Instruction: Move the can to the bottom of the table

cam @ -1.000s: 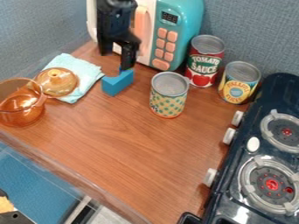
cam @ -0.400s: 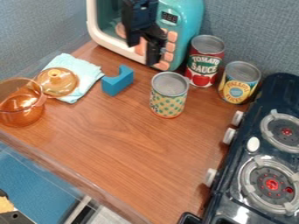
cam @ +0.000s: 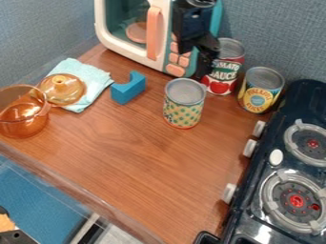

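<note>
At nine o'clock an orange pot (cam: 24,119) sits lidless; a pink disc (cam: 136,32) lies inside the microwave (cam: 119,45) at twelve. The dotted can (cam: 183,110), ungrasped, stands just above centre. The gripper (cam: 206,62) has shifted right to one o'clock, nearer the cans; I can't tell whether its jaws are parted.

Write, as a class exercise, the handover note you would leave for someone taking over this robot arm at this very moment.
Gripper: in front of the toy microwave, overlapping the left side of the red can in view; no can is lifted.
Cans: all three stand upright on the upper part of the table. The dotted can is nearest the middle; the yellow-and-blue can is by the stove.
Done: no can is at the bottom of the table.
Left: settle which can is meant, as the task doesn't say; then grasp it, carry it down and release it.
</note>
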